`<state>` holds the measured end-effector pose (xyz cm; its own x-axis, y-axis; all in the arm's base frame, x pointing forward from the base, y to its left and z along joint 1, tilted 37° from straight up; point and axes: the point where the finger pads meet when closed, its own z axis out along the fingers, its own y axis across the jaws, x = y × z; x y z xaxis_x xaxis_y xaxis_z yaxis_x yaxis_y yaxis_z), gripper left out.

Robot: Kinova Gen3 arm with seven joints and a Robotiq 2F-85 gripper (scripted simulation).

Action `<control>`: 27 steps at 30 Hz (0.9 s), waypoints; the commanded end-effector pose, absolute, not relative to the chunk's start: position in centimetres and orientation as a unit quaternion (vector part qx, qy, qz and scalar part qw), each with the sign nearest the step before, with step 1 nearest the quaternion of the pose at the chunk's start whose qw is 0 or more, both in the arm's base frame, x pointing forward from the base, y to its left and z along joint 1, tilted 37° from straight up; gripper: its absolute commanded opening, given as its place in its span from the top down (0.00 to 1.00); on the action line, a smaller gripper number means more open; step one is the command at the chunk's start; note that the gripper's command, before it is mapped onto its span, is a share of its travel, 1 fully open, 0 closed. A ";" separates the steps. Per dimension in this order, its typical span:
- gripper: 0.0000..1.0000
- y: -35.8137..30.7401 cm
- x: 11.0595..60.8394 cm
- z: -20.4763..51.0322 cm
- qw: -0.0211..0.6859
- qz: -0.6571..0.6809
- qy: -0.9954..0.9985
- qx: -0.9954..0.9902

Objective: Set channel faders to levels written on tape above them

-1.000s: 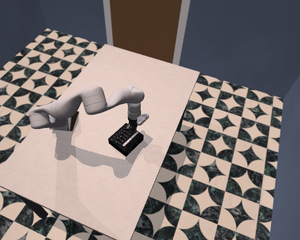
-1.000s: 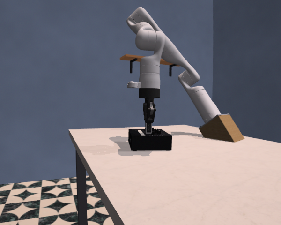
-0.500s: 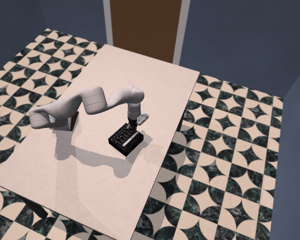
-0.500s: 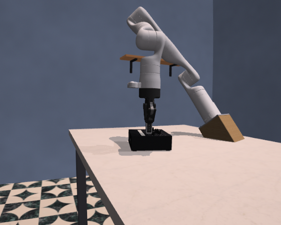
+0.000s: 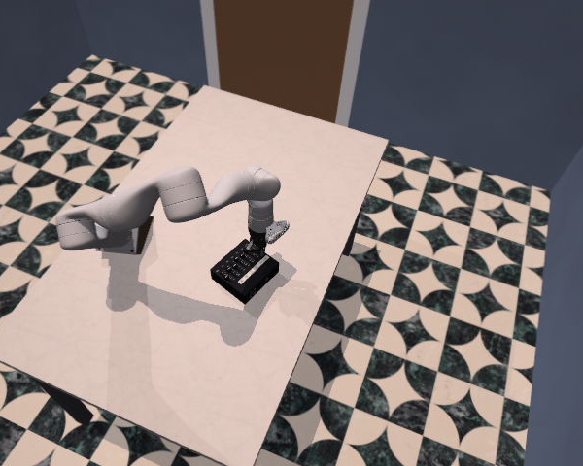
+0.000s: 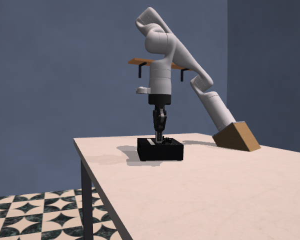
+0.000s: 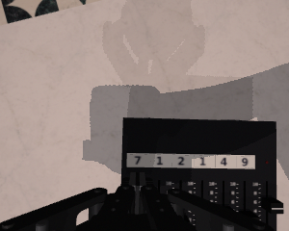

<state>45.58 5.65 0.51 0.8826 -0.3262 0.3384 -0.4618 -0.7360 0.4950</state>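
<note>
The black lighting desk (image 5: pixel 245 269) stands on its feet on the table, also in the side view (image 6: pixel 160 149) and in the wrist view (image 7: pixel 198 164). A pale tape strip (image 7: pixel 190 161) reads 7, 1, 2, 1, 4, 9 above the faders. My gripper (image 7: pixel 137 182) is shut, its tips pointing down at the top of the leftmost channel, just under the 7; it also shows in the overhead view (image 5: pixel 256 247) and the side view (image 6: pixel 158 138). The cap there is hidden by my fingers. The far right fader cap (image 7: pixel 275 207) sits low at the desk's right edge.
The arm's wooden base block (image 6: pixel 236 136) stands behind the desk on the table. The table's right edge (image 5: pixel 355 216) runs close beside the desk. A wall shelf (image 6: pixel 158 64) hangs behind the arm.
</note>
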 end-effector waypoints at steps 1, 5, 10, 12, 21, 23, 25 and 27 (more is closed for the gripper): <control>1.00 5.8 45.5 0.5 0.294 0.115 -0.213 0.925; 1.00 5.8 45.6 0.6 0.294 0.115 -0.213 0.925; 1.00 5.7 45.7 0.6 0.294 0.115 -0.213 0.925; 1.00 5.7 45.9 0.7 0.294 0.115 -0.213 0.925; 1.00 5.6 46.1 0.7 0.294 0.115 -0.213 0.925; 1.00 5.6 46.1 0.8 0.294 0.115 -0.213 0.925; 1.00 5.7 46.0 1.0 0.294 0.115 -0.213 0.925; 1.00 5.7 46.0 1.0 0.294 0.115 -0.213 0.925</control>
<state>45.97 5.60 0.83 0.8834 -0.3266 0.3360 -0.4608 -0.7356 0.4965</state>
